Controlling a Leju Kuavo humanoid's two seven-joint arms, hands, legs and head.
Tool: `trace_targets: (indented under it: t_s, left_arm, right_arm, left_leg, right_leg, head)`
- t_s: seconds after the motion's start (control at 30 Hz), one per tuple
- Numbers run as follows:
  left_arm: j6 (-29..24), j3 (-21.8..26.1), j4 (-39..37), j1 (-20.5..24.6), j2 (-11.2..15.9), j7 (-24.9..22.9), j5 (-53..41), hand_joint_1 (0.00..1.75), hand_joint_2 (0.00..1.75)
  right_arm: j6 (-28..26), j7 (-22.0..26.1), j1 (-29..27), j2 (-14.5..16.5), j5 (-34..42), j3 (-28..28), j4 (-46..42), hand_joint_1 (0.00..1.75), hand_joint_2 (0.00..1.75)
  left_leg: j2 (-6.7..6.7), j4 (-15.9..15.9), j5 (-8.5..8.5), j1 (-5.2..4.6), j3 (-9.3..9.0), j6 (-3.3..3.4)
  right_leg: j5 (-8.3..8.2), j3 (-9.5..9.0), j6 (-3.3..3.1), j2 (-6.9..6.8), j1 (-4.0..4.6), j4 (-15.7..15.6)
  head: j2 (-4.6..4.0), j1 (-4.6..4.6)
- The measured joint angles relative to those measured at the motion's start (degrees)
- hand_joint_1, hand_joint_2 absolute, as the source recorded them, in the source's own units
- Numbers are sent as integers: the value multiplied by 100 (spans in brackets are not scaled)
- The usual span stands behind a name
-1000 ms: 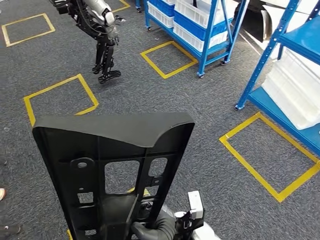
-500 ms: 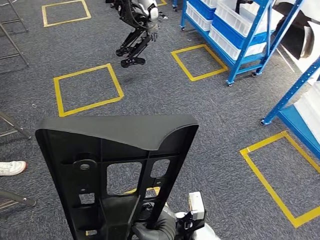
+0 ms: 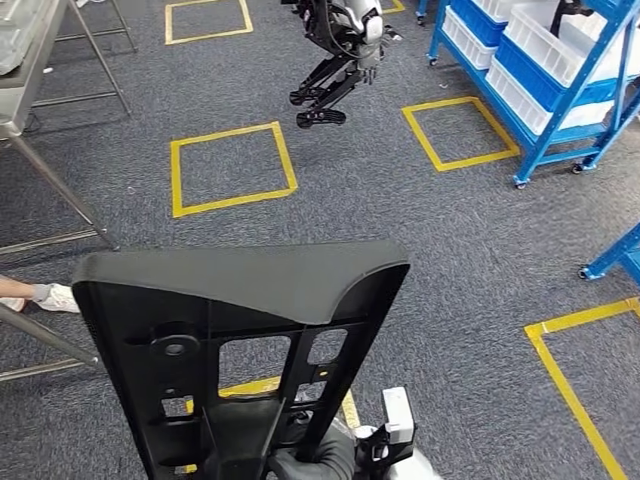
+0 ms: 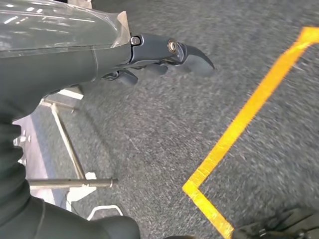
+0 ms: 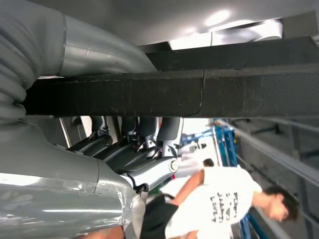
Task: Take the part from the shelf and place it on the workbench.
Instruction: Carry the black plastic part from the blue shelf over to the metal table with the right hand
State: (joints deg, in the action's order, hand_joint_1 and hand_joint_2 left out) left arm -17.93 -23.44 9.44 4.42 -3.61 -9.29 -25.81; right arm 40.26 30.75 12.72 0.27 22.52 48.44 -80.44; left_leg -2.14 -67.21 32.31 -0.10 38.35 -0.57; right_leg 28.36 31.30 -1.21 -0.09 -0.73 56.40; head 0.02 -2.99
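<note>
The right hand (image 3: 313,462) is gripping the black part (image 3: 241,330) upright; the left hand (image 4: 165,52) is hanging empty, fingers apart. Keeping it level toward the tabletop (image 3: 23,60) seems wise.

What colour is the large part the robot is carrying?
Black, matte; the part shows best in the head view.

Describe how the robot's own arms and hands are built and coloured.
The left hand has dark metallic fingers tapering to curved tips, with round silver pivot screws. A grey cover wrapped in clear glossy film sits behind it. The right hand shows dark fingers on a silver knuckle bracket, a grey ribbed cover and the same taped film. In the head view a white block sits at that wrist.
</note>
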Motion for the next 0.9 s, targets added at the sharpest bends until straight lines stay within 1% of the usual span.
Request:
trace_targets:
  t_s: [0.03,0.07,0.1,0.13,0.17,0.2,0.23,0.27,0.3,0.33,0.37,0.4,0.43,0.47,0.5,0.53,0.57,0.6,0.63,0.67,0.7,0.73,0.77,0.8,0.83,0.87,0.9]
  left_arm:
    - [-2,1,0,13,10,0,0,0,175]
    - [-3,1,0,22,21,0,-1,0,175]
    - [-4,2,0,25,29,0,-1,0,175]
    - [-4,2,0,23,35,0,0,0,175]
    - [-5,3,0,18,40,0,0,0,175]
    - [-4,3,0,16,36,1,0,0,175]
    - [-4,3,0,21,34,3,2,0,175]
    - [-3,2,0,32,28,9,2,0,175]
    - [-3,2,0,41,20,15,2,0,175]
    - [-3,2,0,46,19,22,2,0,175]
    - [-2,1,0,44,15,26,1,0,175]
    - [-2,1,0,38,13,25,2,0,175]
    - [-1,1,0,35,12,24,4,0,175]
    - [-1,1,0,35,9,21,5,0,175]
    - [0,1,0,33,6,20,7,0,175]
    - [1,1,0,29,1,20,7,0,175]
    - [3,0,0,24,-4,20,7,0,175]
    - [5,-1,0,18,-8,20,7,0,175]
    - [9,-1,0,14,-12,19,6,0,175]
    - [14,-1,0,9,-14,15,6,0,175]
    - [21,-1,0,2,-25,11,7,0,175]
    - [25,-1,0,-2,-36,4,7,0,175]
    - [24,-1,0,-4,-45,-3,6,0,175]
    - [24,-1,0,-5,-52,-7,4,0,175]
    - [19,-1,0,-6,-50,-10,2,0,175]
    - [17,-1,0,-9,-44,-12,0,0,175]
    - [15,-2,0,-12,-39,-12,-1,0,175]
  right_arm:
    - [1,1,-5,-5,-1,-1,1,175,175]
    - [1,2,-7,-8,-2,-1,1,175,175]
    - [1,2,-5,-9,-3,-1,1,175,175]
    - [1,3,-3,-9,-4,-1,1,175,175]
    - [1,3,-1,-8,-4,-1,0,175,175]
    - [1,3,1,-9,-5,-1,-1,175,175]
    - [1,3,2,-9,-5,-1,-1,175,175]
    - [1,3,3,-10,-6,-1,-2,175,175]
    - [1,3,5,-10,-7,0,-2,175,175]
    - [1,3,10,-9,-8,1,-2,175,175]
    - [1,3,17,-8,-9,1,-3,175,175]
    - [2,3,23,-6,-12,2,-4,175,175]
    - [3,3,25,-6,-14,2,-6,175,175]
    - [4,3,20,-10,-16,2,-8,175,175]
    - [4,3,12,-15,-18,2,-8,175,175]
    - [4,3,4,-20,-18,2,-8,175,175]
    - [4,3,-1,-25,-18,2,-8,175,175]
    - [4,3,-3,-26,-18,2,-8,175,175]
    - [4,3,-3,-27,-18,2,-8,175,175]
    - [4,4,-2,-27,-19,2,-9,175,175]
    - [4,4,0,-28,-19,2,-9,175,175]
    - [5,4,-1,-28,-20,1,-10,175,175]
    - [5,5,-3,-31,-20,1,-12,175,175]
    - [7,7,-1,-33,-20,1,-14,175,175]
    - [10,8,3,-32,-20,1,-16,175,175]
    - [15,9,10,-26,-21,1,-20,175,175]
    - [21,9,17,-18,-27,2,-25,175,175]
  left_leg:
    - [54,-343,124,19,160,-35]
    - [80,-554,167,37,258,-65]
    - [102,-550,101,53,253,-90]
    - [140,-319,-63,68,133,-112]
    - [215,73,-268,81,-66,-132]
    - [344,453,-416,66,-259,-146]
    - [456,740,-506,50,-396,-119]
    - [531,887,-525,31,-455,-74]
    - [551,909,-499,7,-451,-16]
    - [495,915,-504,4,-438,55]
    - [439,916,-509,5,-433,102]
    - [384,920,-518,6,-435,143]
    - [332,927,-529,12,-437,183]
    - [280,930,-538,16,-437,216]
    - [217,929,-542,8,-433,241]
    - [148,928,-545,-4,-432,261]
    - [72,927,-547,-19,-432,274]
    - [-6,926,-549,-36,-436,281]
    - [-85,926,-549,-51,-443,285]
    - [-164,925,-550,-64,-454,286]
    - [-237,925,-551,-68,-454,286]
    - [-310,919,-555,-67,-445,279]
    - [-375,914,-563,-54,-421,265]
    - [-434,911,-576,-33,-389,244]
    - [-498,911,-594,-20,-361,216]
    - [-544,913,-600,-12,-338,191]
    - [-499,883,-570,-24,-316,163]
  right_leg:
    - [4,-2,3,-86,-2,1]
    - [10,-5,10,-168,-5,2]
    - [19,-10,22,-243,-11,5]
    - [31,-22,41,-311,-21,10]
    - [49,-38,69,-371,-31,17]
    - [67,-50,101,-422,-23,24]
    - [84,-56,136,-467,-10,38]
    - [97,-59,167,-513,11,47]
    - [104,-64,192,-563,32,50]
    - [111,-76,215,-622,34,51]
    - [135,-91,243,-631,24,54]
    - [199,-83,265,-551,8,107]
    - [318,-26,280,-419,-8,260]
    - [494,94,286,-253,-15,542]
    - [691,275,276,-119,-11,942]
    - [850,474,263,-59,-1,1357]
    - [926,634,245,-31,12,1666]
    - [888,710,221,-17,26,1777]
    - [737,677,187,4,41,1647]
    - [505,550,139,60,57,1310]
    - [282,394,76,206,69,915]
    - [103,263,27,353,72,565]
    - [-1,178,-9,469,80,323]
    - [-24,150,-28,535,85,221]
    - [-27,144,-26,490,91,176]
    - [-25,128,-29,416,79,133]
    - [-28,106,-33,343,59,89]
  head:
    - [0,-2]
    - [1,0]
    - [1,0]
    - [1,0]
    - [1,0]
    - [1,-7]
    - [0,-14]
    - [1,-14]
    - [1,-13]
    - [0,-8]
    - [0,0]
    - [0,0]
    - [1,4]
    - [1,10]
    - [1,14]
    - [1,17]
    - [0,16]
    - [0,16]
    - [0,16]
    - [0,16]
    - [0,13]
    - [0,6]
    - [1,8]
    - [1,10]
    - [1,16]
    - [1,25]
    - [1,19]
